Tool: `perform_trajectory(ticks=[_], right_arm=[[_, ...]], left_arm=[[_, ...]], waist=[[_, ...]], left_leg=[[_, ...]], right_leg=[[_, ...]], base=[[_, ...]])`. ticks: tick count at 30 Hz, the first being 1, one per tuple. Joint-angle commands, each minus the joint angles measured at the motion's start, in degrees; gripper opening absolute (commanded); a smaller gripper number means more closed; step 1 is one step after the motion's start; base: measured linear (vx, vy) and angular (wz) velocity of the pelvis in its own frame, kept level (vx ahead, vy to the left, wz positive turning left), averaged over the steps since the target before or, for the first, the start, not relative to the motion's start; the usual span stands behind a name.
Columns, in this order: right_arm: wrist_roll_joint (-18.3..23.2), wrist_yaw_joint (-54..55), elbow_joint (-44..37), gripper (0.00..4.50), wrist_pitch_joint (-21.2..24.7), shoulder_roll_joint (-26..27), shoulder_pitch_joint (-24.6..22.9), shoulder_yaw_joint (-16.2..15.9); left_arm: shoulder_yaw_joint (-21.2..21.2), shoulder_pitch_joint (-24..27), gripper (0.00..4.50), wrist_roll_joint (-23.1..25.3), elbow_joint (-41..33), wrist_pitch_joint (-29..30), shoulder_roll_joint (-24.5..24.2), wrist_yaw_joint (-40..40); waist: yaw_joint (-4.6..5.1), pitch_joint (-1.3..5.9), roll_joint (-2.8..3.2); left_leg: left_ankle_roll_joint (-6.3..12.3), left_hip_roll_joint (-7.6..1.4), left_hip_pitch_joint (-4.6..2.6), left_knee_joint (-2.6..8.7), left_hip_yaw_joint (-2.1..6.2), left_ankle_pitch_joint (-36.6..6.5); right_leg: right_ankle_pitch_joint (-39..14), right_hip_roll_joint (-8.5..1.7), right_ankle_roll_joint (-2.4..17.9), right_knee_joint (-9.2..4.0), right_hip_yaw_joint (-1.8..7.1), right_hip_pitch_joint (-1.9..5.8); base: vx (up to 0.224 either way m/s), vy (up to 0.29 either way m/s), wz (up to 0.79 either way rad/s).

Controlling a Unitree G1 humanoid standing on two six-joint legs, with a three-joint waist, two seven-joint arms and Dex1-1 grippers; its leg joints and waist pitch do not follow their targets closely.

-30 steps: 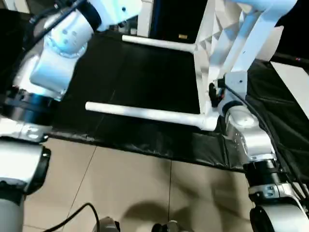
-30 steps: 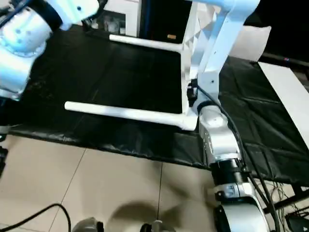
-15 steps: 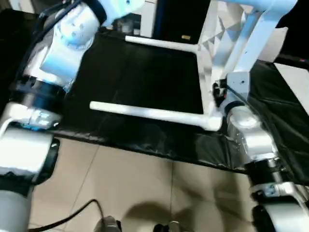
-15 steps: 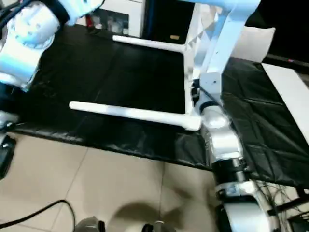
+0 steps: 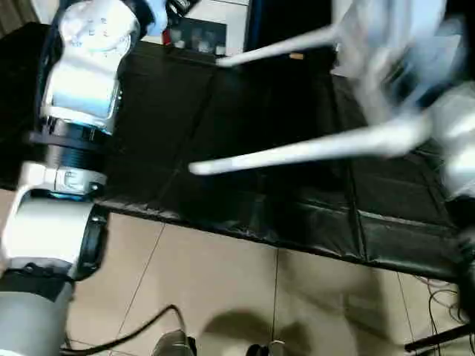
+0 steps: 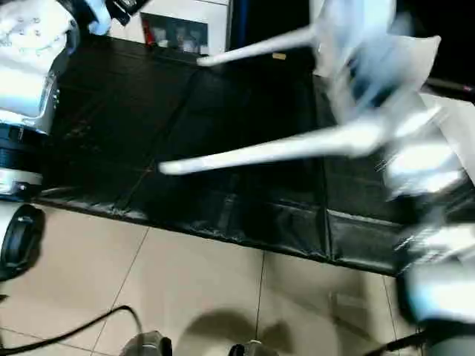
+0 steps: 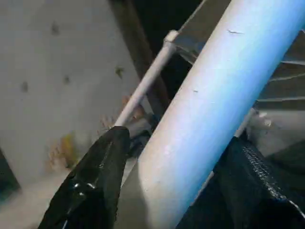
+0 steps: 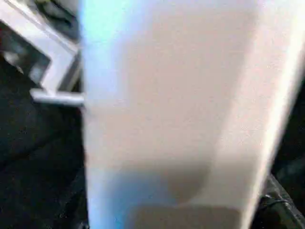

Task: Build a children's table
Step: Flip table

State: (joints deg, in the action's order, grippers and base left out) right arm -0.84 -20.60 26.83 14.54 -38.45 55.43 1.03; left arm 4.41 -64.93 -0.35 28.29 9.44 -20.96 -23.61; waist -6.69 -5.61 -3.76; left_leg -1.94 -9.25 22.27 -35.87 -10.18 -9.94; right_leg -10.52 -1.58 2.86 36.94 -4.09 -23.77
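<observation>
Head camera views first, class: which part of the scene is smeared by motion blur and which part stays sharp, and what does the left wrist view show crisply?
Left eye view: the table top and near leg streak, while the robot's left arm stays crisp. Left wrist view: a white leg sharp between the left gripper fingers.

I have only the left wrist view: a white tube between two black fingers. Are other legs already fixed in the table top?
Observer: Yes. Besides the leg in your left gripper, the head view has a near leg and a far leg running from the table top toward the robot's left.
Operator: What lies below them?
Observer: The black table cover; past its front edge is tiled floor.
Operator: And the right wrist view?
Observer: A broad white surface, very close; which part, I cannot tell.
</observation>
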Motion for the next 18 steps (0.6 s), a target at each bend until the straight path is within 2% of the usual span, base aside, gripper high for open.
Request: perform_trajectory(ticks=[1, 2, 3, 5, 6, 8, 9, 10, 11, 12, 13, 14, 15, 16, 17, 18], right_arm=[[2.75, -9.15, -1.06, 2.69, -3.61, 1.23, 0.65, -3.29], [3.53, -11.2, -0.03, 2.68, -5.68, 0.71, 1.68, -2.97], [3.75, -11.93, 0.54, 2.86, -6.6, 0.52, 2.2, -2.73], [4.58, -14.46, 2.47, 3.14, -9.97, -0.02, 3.97, -1.8], [4.97, -15.31, 3.01, 3.18, -11.18, -0.1, 4.44, -1.39], [5.65, -15.08, 4.9, 3.24, -14.06, -0.28, 5.92, 0.6], [6.29, -15.4, 5.59, 3.51, -15.72, -0.29, 6.49, 1.82], [6.39, -15.44, 5.64, 3.6, -15.91, -0.29, 6.54, 1.96], [8.94, -16.32, 5.54, 3.63, -17.8, 0.03, 7.1, 4.57], [9.95, -16.77, 5.56, 3.68, -18.64, 0.18, 7.32, 5.63], [12.84, -16.12, 4.93, 3.79, -19.52, 1.0, 7.89, 8.81], [18.12, -17.11, 2.78, 4.04, -18.88, 2.12, 8.2, 13.17], [18.12, -17.11, 2.78, 4.04, -18.88, 2.12, 8.2, 13.17], [21.8, -18.93, 0.57, 4.08, -17.28, 2.59, 7.73, 15.26], [24.06, -20.37, -0.87, 4.14, -16.13, 2.81, 7.33, 16.35], [28.19, -22.65, -5.75, 4.24, -12.45, 3.08, 4.48, 17.48]], left_arm=[[3.38, -0.64, 2.64, -8.28, -1.69, 3.33, 4.29, 1.75], [3.55, 0.44, 2.64, -8.65, -3.06, 4.4, 4.83, 1.71], [3.58, 0.89, 2.64, -8.73, -3.6, 4.75, 5.0, 1.71], [3.75, 2.29, 2.64, -8.97, -5.43, 6.04, 5.51, 1.71], [3.84, 2.54, 2.64, -9.02, -5.88, 6.51, 5.57, 1.69], [4.26, 2.86, 2.64, -9.09, -6.88, 8.08, 5.54, 1.53], [4.49, 3.11, 2.64, -8.99, -7.66, 9.04, 5.46, 1.62], [4.5, 3.14, 2.64, -8.97, -7.73, 9.12, 5.44, 1.64], [4.65, 3.31, 2.64, -8.81, -7.99, 9.47, 5.22, 1.65], [4.71, 3.4, 2.64, -8.74, -8.14, 9.65, 5.14, 1.67], [4.91, 3.5, 2.64, -8.53, -7.94, 9.6, 4.84, 1.8], [4.81, 3.95, 2.63, -8.17, -7.98, 9.12, 4.24, 1.08], [4.81, 3.95, 2.63, -8.17, -7.98, 9.12, 4.24, 1.08], [4.82, 4.37, 2.63, -8.0, -8.29, 8.94, 3.94, 0.58], [4.83, 4.66, 2.62, -7.9, -8.56, 8.87, 3.78, 0.24], [4.78, 5.22, 2.6, -7.64, -8.8, 8.41, 3.2, -0.6]], waist=[[0.18, 5.12, -0.73], [0.27, 4.89, -0.78], [0.33, 4.85, -0.85], [0.37, 4.96, -0.73], [0.51, 4.81, -0.55], [0.49, 4.8, -0.47], [0.61, 4.83, -0.49], [0.45, 4.89, -0.46], [0.49, 4.79, -0.33], [0.49, 4.82, -0.36], [0.38, 4.93, -0.07], [0.23, 5.0, 0.0], [0.17, 5.02, -0.03], [0.03, 5.13, 0.04], [-0.09, 5.27, 0.04], [-0.14, 5.16, 0.24]], left_leg=[[1.62, -3.43, -1.32, 2.89, 1.17, -8.34], [2.02, -3.47, -1.21, 2.93, 1.22, -9.28], [1.99, -3.49, -1.16, 2.94, 1.3, -9.58], [1.92, -3.51, -1.31, 2.94, 1.33, -9.75], [1.91, -3.69, -1.37, 2.94, 1.46, -10.7], [1.99, -3.54, -1.22, 2.89, 1.51, -11.02], [1.9, -3.65, -1.28, 2.92, 1.56, -11.22], [2.08, -3.65, -1.3, 2.79, 1.5, -11.08], [2.4, -3.63, -1.23, 2.85, 1.52, -11.35], [2.59, -3.66, -1.28, 2.87, 1.48, -11.55], [2.81, -3.7, -1.23, 2.89, 1.49, -11.32], [2.93, -3.73, -1.16, 2.95, 1.56, -10.7], [3.27, -3.74, -1.1, 3.01, 1.52, -10.47], [3.41, -3.89, -1.1, 3.01, 1.6, -9.73], [4.24, -4.02, -0.85, 3.04, 1.65, -7.88], [4.69, -3.9, -0.74, 3.06, 1.62, -7.42]], right_leg=[[-18.15, -6.67, 6.23, -5.53, 3.51, 3.29], [-19.13, -6.74, 6.09, -5.69, 3.38, 3.21], [-19.91, -6.88, 5.99, -5.83, 3.35, 3.27], [-20.85, -6.78, 5.94, -6.02, 3.28, 3.11], [-20.97, -6.85, 6.35, -6.0, 3.23, 2.93], [-21.82, -6.85, 5.83, -6.03, 3.15, 2.97], [-21.85, -6.89, 6.03, -5.98, 3.13, 2.89], [-21.12, -6.87, 6.17, -5.98, 3.22, 2.86], [-20.77, -6.76, 6.41, -5.97, 3.16, 2.76], [-20.59, -6.76, 6.46, -5.99, 3.16, 2.79], [-19.34, -6.81, 6.77, -5.96, 3.25, 2.83], [-17.76, -6.8, 7.24, -5.69, 3.24, 2.88], [-16.76, -6.69, 7.33, -5.68, 3.27, 2.98], [-15.29, -6.71, 7.64, -5.43, 3.3, 3.02], [-11.22, -6.65, 8.7, -4.92, 3.23, 3.33], [-10.61, -6.58, 8.78, -5.01, 3.24, 3.37]], base=[[0.0, 0.0, 0.0], [0.0, 0.0, 0.0], [0.0, 0.0, 0.0], [0.0, 0.0, 0.0], [0.0, 0.0, 0.0], [0.0, 0.0, 0.0], [0.0, 0.0, 0.0], [0.0, 0.0, 0.0], [0.0, 0.0, 0.0], [0.0, 0.0, 0.0], [0.0, 0.0, 0.0], [0.0, 0.0, 0.0], [0.0, 0.0, 0.0], [0.0, 0.0, 0.0], [0.0, 0.0, 0.0], [0.0, 0.0, 0.0]])
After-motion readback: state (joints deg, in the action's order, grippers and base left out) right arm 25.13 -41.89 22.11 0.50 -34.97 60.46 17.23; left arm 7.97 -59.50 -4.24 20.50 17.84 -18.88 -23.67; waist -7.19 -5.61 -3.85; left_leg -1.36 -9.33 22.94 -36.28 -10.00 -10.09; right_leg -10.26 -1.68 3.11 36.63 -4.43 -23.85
